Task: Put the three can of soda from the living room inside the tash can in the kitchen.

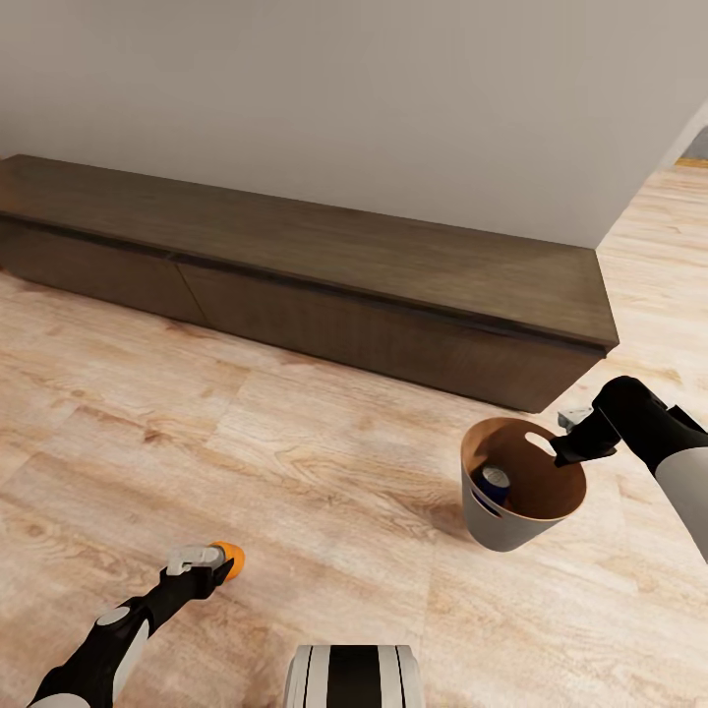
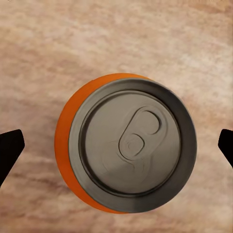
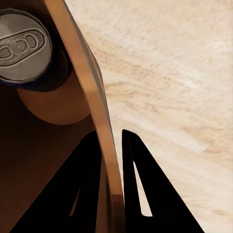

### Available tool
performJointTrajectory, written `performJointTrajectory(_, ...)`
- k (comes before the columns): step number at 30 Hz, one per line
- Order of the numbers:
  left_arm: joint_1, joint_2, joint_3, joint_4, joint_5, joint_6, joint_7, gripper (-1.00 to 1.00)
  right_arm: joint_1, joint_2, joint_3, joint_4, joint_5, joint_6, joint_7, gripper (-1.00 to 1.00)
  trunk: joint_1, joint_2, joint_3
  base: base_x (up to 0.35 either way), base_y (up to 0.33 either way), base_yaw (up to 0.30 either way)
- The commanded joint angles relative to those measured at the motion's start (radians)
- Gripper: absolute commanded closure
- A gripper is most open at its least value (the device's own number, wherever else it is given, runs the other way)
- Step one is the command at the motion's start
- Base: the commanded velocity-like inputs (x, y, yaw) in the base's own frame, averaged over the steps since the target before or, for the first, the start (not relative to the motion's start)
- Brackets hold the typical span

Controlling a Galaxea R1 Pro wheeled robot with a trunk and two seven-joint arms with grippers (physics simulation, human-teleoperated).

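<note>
I carry the pale grey trash can [image 1: 506,526], brown inside, above the wood floor; my right gripper [image 1: 568,444] is shut on its far rim. In the right wrist view the rim [image 3: 94,107] runs between the two dark fingers [image 3: 141,184]. A dark blue soda can [image 1: 494,482] lies inside the bucket, its silvery top [image 3: 22,46] showing. An orange soda can [image 1: 232,560] sits at the tip of my left gripper [image 1: 208,562]. From the left wrist, its silvery top [image 2: 131,145] faces the camera, and the fingertips [image 2: 9,148] stand wide apart, clear of its sides.
A long, low dark wood console [image 1: 295,256] runs along the grey wall ahead. Light wood floor [image 1: 324,462] spreads in front of it. At the far right the wall ends and floor continues through an opening [image 1: 678,197]. My base [image 1: 354,678] shows at the bottom.
</note>
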Motion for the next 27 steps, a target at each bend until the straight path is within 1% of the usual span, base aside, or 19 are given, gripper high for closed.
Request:
performJointTrajectory(1,0.0,0.0,0.0,0.0,0.0,0.0,0.0,-1.0,0.0,0.0,-0.001,0.0,-0.014,0.008,0.004,1.0,0.0,0.0,0.0,0.0,0.0,0.0)
performJointTrajectory(6,0.0,0.0,0.0,0.0,-0.001,0.0,0.0,-1.0,0.0,0.0,-0.001,0.0,-0.014,0.008,0.004,1.0,0.0,0.0,0.0,0.0,0.0,0.0)
performJointTrajectory(7,0.0,0.0,0.0,0.0,-0.001,0.0,0.0,1.0,0.0,0.0,-0.001,0.0,-0.014,0.008,0.004,1.0,0.0,0.0,0.0,0.0,0.0,0.0)
performJointTrajectory(19,0.0,-0.001,0.0,0.002,-0.005,0.003,0.001,1.0,0.0,0.002,0.001,0.0,-0.014,0.008,0.004,1.0,0.0,0.0,0.0,0.0,0.0,0.0)
performJointTrajectory(27,0.0,0.0,-0.001,0.002,-0.007,0.013,-0.001,1.0,0.0,0.001,0.001,0.0,-0.014,0.008,0.004,1.0,-0.004,0.002,0.031,0.0,0.0,0.0)
